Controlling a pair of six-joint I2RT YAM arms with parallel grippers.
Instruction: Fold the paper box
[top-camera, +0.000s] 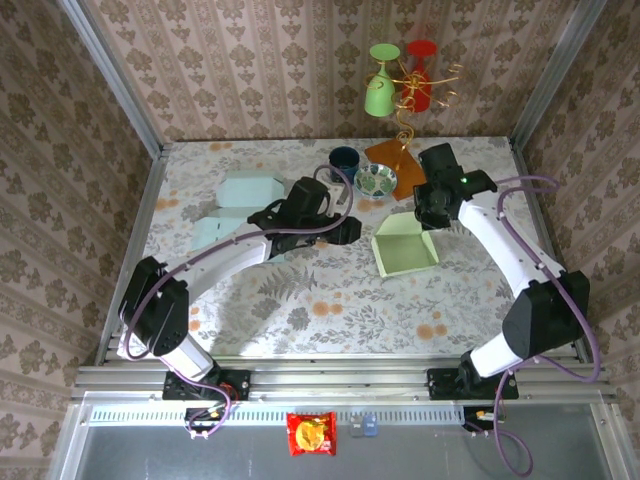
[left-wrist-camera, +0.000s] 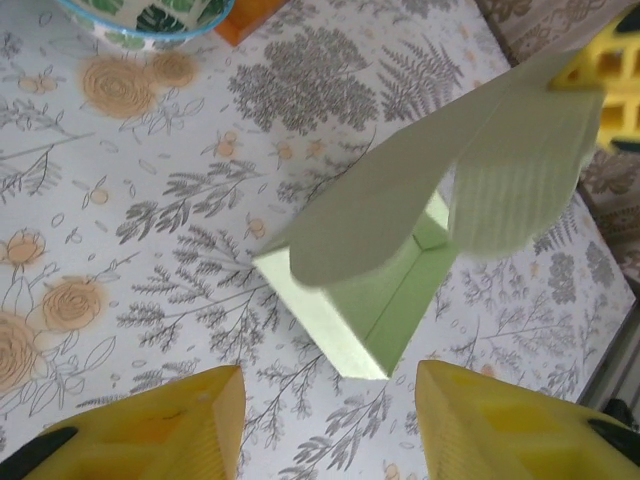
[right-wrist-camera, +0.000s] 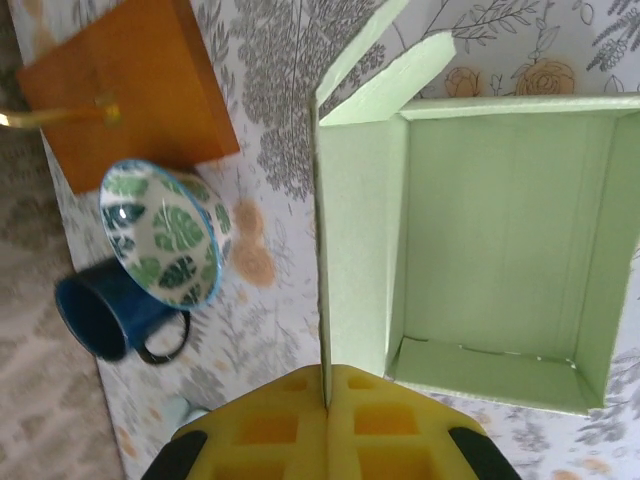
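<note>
Pale green paper box (right-wrist-camera: 500, 270) sits on the table just ahead of the right gripper (right-wrist-camera: 327, 395), tray walls already up, jaws pinched together on its upright lid flap (left-wrist-camera: 400, 200); left gripper (left-wrist-camera: 330, 415) hovers parted, box dead ahead; closing and tucking the lid look left to do

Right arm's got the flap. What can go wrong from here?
1. The right gripper is shut on just the edge of the raised flap; a pull may crease or tear it, or it may slip out.
2. The left gripper is open and off the paper box, so the box might slide or lift with the flap.
3. The leaf-pattern bowl and blue mug sit close beside that flap; an outward swing might knock them.
</note>
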